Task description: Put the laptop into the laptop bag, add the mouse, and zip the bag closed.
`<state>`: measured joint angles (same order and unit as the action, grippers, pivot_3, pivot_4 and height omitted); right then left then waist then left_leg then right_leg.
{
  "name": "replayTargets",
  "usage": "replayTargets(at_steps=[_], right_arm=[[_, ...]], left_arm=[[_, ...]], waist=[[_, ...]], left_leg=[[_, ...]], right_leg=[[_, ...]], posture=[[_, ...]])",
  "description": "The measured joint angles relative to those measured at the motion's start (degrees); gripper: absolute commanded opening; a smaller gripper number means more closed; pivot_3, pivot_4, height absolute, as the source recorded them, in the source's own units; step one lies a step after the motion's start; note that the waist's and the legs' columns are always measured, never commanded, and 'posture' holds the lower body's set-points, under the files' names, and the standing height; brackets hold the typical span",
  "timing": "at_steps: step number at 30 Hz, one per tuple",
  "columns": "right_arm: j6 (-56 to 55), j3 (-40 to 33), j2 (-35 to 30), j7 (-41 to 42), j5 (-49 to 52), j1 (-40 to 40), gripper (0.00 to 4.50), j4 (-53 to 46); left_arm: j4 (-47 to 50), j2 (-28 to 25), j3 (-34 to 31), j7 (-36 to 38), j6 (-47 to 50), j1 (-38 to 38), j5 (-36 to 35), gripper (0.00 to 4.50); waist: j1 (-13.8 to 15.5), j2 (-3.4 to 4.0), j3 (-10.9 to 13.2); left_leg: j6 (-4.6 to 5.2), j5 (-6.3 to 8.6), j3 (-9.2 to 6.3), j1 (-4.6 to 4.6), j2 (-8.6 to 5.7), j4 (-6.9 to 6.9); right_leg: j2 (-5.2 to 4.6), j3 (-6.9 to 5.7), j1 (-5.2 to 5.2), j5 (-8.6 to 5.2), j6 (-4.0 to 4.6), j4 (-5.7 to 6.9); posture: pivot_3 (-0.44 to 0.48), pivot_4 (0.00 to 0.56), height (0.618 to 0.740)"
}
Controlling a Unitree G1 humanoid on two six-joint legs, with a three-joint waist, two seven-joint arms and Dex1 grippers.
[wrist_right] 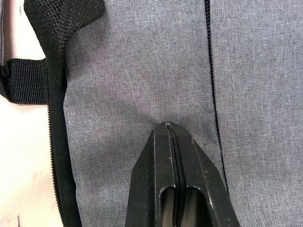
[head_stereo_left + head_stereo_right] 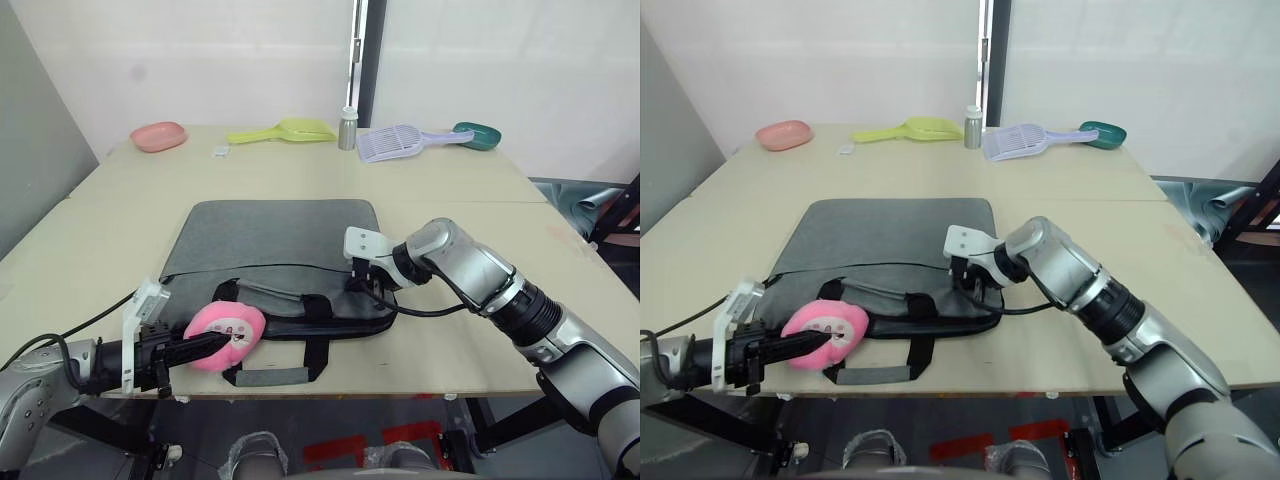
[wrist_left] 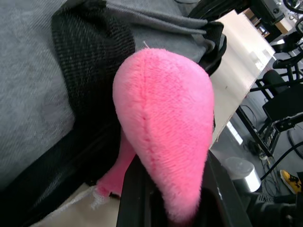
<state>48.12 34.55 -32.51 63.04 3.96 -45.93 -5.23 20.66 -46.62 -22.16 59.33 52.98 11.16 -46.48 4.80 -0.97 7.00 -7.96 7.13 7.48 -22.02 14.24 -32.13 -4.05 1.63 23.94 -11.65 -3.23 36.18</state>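
The grey laptop bag lies flat in the middle of the table, its black handles toward the front edge. My left gripper is shut on a fuzzy pink toy at the bag's front left corner, over the zipper edge. My right gripper is shut, its fingertips pinching the grey fabric near the bag's front right, where the cloth puckers. The laptop and the mouse are out of view.
Along the table's far edge stand a pink dish, a yellow-green scoop, a small metal can, a lavender slotted scoop and a teal dish. The table's front edge runs just below the handles.
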Motion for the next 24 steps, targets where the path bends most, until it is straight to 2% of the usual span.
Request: replayTargets(at_steps=[6,15,24], right_arm=[[0.9,0.0,0.0,0.3,0.1,-0.7,0.0,0.1],[1.2,0.0,0.5,0.8,0.0,-1.0,0.0,0.3],[1.3,0.2,0.9,1.1,-0.2,-1.4,0.0,0.6]], left_arm=[[3.7,2.4,9.0,-1.8,-0.9,-3.0,0.5,0.03],[3.9,3.5,15.1,-2.6,-2.6,-8.3,2.2,0.03],[4.0,5.5,26.2,-2.5,-3.0,-14.7,4.1,0.03]], waist=[[0.2,-0.05,0.0],[-0.1,0.08,0.0],[-0.4,0.12,0.0]], left_leg=[[0.0,0.0,0.01,0.01,0.01,0.02],[-0.01,-0.01,0.03,0.0,0.0,0.06],[-0.02,-0.01,0.06,0.0,0.0,0.1]], right_leg=[[0.01,0.0,0.02,0.0,0.0,0.03],[0.0,0.0,0.03,0.0,-0.01,0.0],[0.0,0.0,0.04,0.0,-0.01,-0.01]], posture=[[0.0,0.15,0.74],[0.0,0.15,0.74],[0.0,0.15,0.74]])
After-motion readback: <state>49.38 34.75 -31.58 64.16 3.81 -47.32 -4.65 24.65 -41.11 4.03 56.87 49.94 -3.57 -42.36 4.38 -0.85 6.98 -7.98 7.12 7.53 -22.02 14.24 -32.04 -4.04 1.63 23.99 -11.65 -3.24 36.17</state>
